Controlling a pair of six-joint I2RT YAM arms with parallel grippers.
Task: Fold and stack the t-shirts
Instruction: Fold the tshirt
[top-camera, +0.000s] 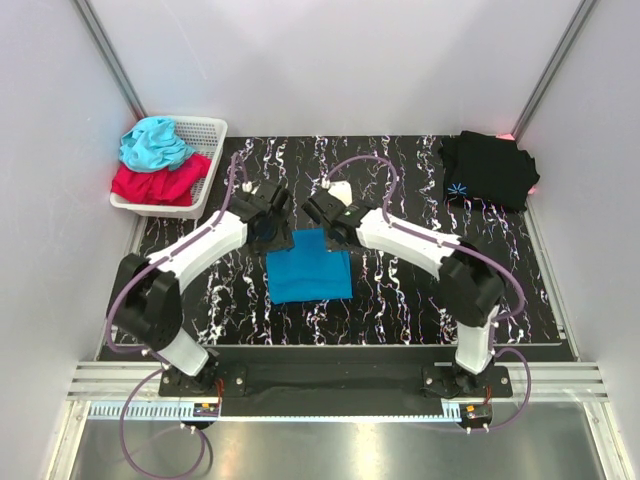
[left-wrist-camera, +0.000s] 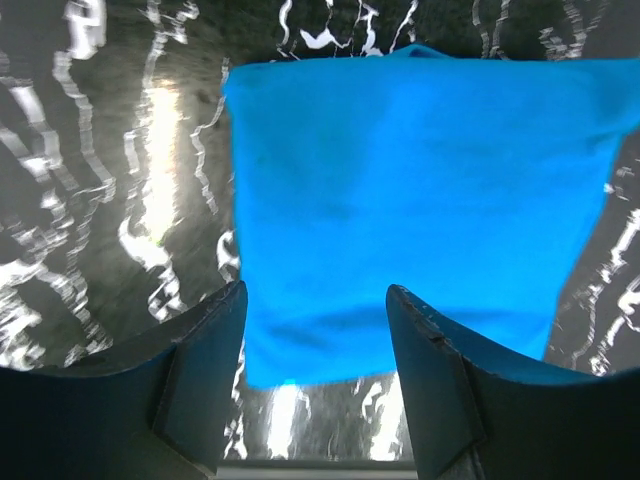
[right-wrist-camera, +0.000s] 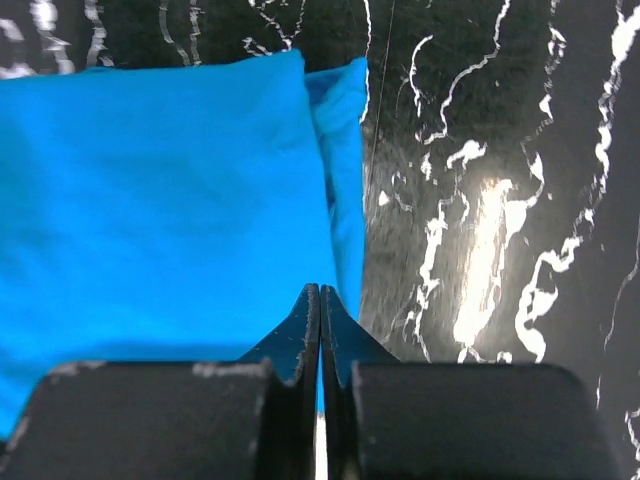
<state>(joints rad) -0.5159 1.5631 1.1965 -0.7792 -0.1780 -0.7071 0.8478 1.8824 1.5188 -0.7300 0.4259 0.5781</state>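
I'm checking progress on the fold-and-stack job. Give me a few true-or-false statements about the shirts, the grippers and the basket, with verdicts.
1. The blue t-shirt is folded. True.
2. The black t-shirt lies on top of the blue one. False: it lies apart, at the far right.
3. The left gripper is shut. False: its jaws stand open over the blue t-shirt.
4. The right gripper is shut. True.
5. The basket holds red cloth. True.

Showing soft matt cloth in the blue t-shirt (top-camera: 309, 265) and black t-shirt (top-camera: 490, 168), gleaming glossy and smooth across the marbled tabletop (top-camera: 400, 300), showing perforated plastic in the basket (top-camera: 207, 132).
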